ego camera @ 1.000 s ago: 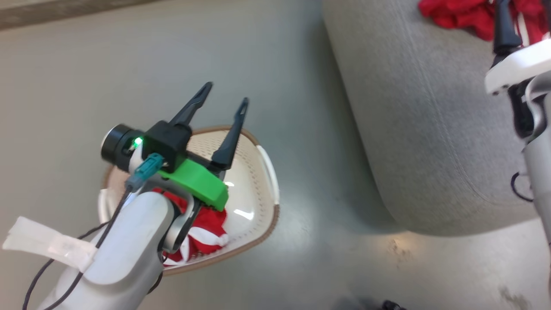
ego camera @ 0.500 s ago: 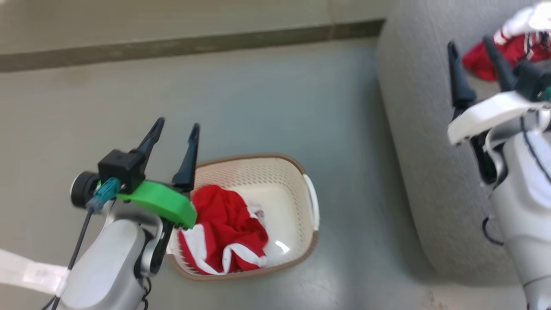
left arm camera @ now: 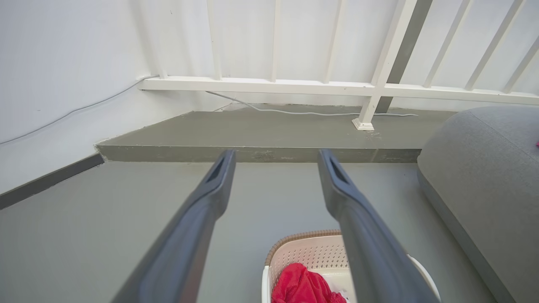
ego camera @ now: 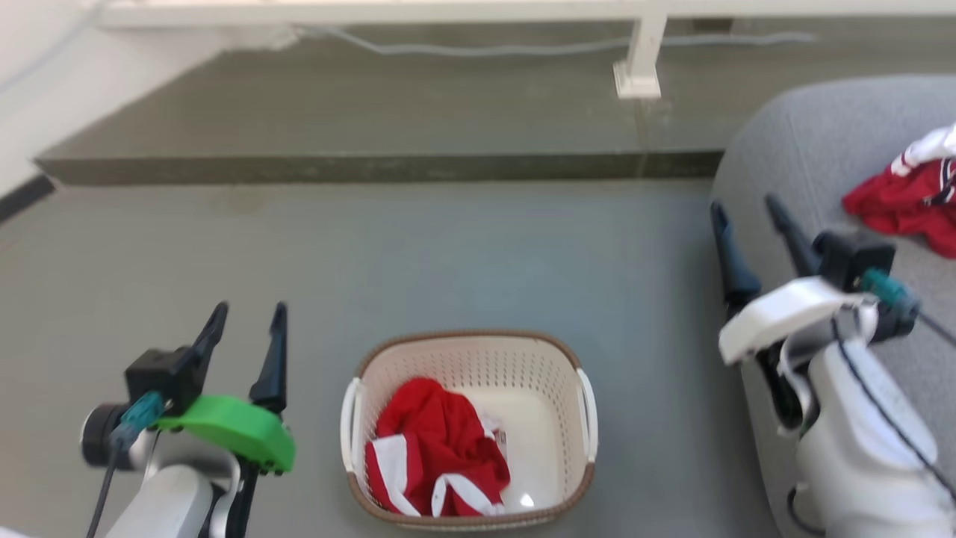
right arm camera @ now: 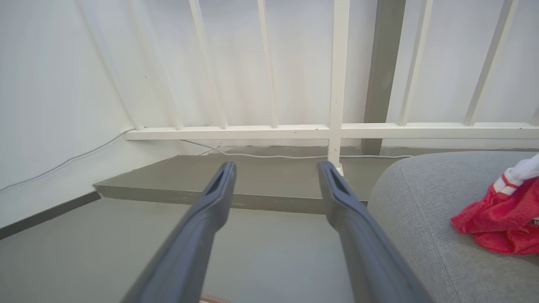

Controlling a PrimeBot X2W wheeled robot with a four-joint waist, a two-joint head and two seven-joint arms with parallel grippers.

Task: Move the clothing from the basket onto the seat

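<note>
A cream perforated basket with a brown rim stands on the floor at the bottom middle of the head view. Crumpled red clothing with white stripes lies in its left half; the left wrist view shows the basket and the red cloth low between the fingers. More red clothing lies on the grey seat at the right, also in the right wrist view. My left gripper hangs open left of the basket. My right gripper is open at the seat's near edge.
A raised grey step crosses the floor beyond the basket. A white railing with a post and a cable stand on it. A white wall closes the left side.
The head camera has swung, so the whole picture shifted and the basket now sits centred. My left gripper has come off the basket to its left; both grippers stay open.
</note>
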